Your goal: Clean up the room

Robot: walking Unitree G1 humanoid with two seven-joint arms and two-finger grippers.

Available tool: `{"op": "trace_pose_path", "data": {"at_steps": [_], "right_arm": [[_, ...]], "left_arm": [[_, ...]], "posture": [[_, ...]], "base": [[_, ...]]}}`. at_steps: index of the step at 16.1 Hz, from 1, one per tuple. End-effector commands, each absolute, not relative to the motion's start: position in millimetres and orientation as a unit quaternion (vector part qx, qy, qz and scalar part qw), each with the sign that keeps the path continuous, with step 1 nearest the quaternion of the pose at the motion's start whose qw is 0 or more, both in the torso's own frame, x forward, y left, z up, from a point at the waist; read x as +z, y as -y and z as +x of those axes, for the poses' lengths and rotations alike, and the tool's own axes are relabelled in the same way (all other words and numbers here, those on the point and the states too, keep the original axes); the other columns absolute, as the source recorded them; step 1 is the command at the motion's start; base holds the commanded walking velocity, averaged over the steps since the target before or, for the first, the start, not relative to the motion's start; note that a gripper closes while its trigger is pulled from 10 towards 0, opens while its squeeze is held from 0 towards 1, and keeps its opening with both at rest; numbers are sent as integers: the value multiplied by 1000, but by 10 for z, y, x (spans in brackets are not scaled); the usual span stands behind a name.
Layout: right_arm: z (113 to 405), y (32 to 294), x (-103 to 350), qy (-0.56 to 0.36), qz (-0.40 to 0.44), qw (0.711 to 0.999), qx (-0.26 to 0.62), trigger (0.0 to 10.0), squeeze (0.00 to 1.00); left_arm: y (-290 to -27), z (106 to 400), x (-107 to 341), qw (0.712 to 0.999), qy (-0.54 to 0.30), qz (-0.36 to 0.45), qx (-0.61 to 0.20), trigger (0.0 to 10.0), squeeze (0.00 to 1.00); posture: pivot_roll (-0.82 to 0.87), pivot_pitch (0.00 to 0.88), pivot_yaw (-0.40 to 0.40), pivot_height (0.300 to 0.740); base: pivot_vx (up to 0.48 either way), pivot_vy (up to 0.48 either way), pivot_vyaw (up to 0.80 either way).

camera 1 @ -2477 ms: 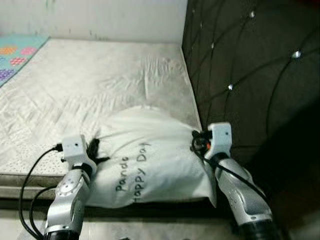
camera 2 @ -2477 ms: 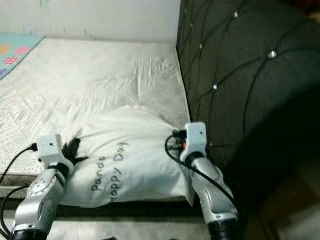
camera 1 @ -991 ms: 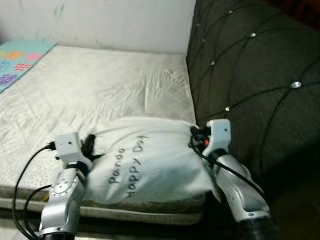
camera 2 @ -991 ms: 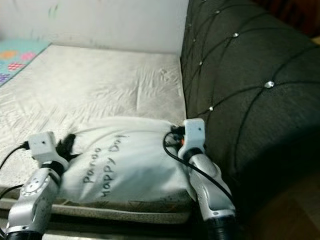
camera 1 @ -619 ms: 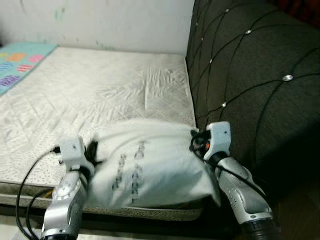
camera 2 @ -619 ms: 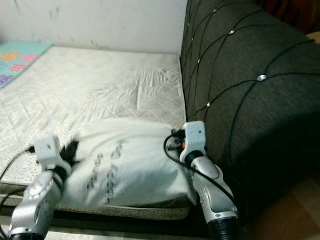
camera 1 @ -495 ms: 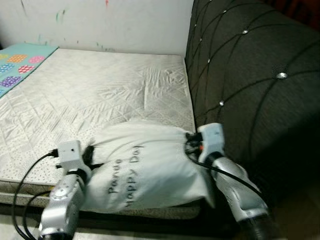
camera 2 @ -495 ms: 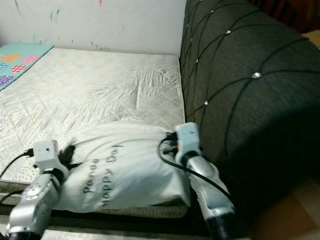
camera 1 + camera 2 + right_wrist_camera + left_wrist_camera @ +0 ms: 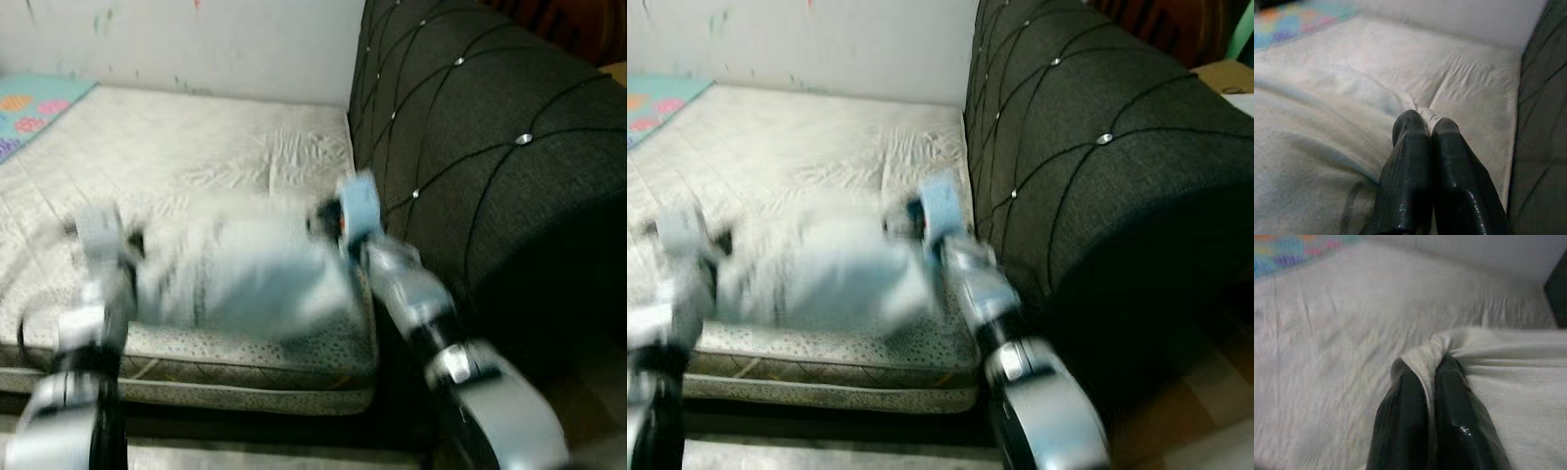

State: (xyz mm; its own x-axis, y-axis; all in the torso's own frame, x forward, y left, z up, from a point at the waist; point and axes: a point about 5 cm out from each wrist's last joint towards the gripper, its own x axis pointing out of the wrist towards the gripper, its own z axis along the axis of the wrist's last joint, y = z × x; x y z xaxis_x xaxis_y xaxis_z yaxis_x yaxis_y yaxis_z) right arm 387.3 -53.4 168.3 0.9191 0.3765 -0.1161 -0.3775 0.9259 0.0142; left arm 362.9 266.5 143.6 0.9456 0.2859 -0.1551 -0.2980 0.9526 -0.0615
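Note:
A white pillow [image 9: 240,272] hangs between my two arms above the near end of the mattress [image 9: 206,157], blurred by motion in the eye views. My left gripper [image 9: 1426,369] is shut on a pinched fold at the pillow's left end [image 9: 1426,350]. My right gripper [image 9: 1421,120] is shut on a corner of the pillow [image 9: 1418,104] at its right end, close to the dark headboard [image 9: 470,147]. In the left eye view the left wrist [image 9: 98,230] and right wrist [image 9: 358,206] flank the pillow.
The dark tufted headboard [image 9: 1087,137] rises along the right side of the bare quilted mattress. A colourful blanket [image 9: 29,108] lies at the far left. A white wall [image 9: 186,39] stands behind the bed. The mattress front edge [image 9: 225,382] is near me.
Both arms have raised the pillow and carried it further over the mattress; it now blurs in motion. The camera view has also shifted.

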Motion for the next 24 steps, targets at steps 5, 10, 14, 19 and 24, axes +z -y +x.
{"op": "trace_pose_path", "data": {"at_steps": [5, 10, 14, 19, 24], "right_arm": [[4062, 901, 3021, 212, 78, 970, 90, 10000, 0], [3905, 969, 2001, 105, 32, 989, 96, 10000, 0], [3437, 835, 1270, 11, -6, 975, 221, 10000, 0], [3054, 917, 1073, -4, -97, 938, 334, 10000, 0], [3165, 1083, 1149, -34, -64, 958, 279, 10000, 0]], "left_arm": [[-2532, 3650, 2887, 937, 284, 84, 185, 10000, 0], [-2194, 3624, 1797, 987, 116, 70, 86, 10000, 0], [-2300, 3236, 738, 982, -123, -22, 143, 10000, 0], [-2500, 2682, 274, 945, -229, -96, 216, 10000, 0], [-2385, 2577, 339, 945, -206, -131, 216, 10000, 0]], "posture": [[-87, 0, -59, 740], [-85, 0, -58, 740], [-97, 0, -56, 740], [-104, 0, -50, 740], [-101, 0, -51, 740]], "base": [[0, 0, 0], [0, 0, 0], [0, 0, 0], [0, 0, 0], [0, 0, 0]]}}
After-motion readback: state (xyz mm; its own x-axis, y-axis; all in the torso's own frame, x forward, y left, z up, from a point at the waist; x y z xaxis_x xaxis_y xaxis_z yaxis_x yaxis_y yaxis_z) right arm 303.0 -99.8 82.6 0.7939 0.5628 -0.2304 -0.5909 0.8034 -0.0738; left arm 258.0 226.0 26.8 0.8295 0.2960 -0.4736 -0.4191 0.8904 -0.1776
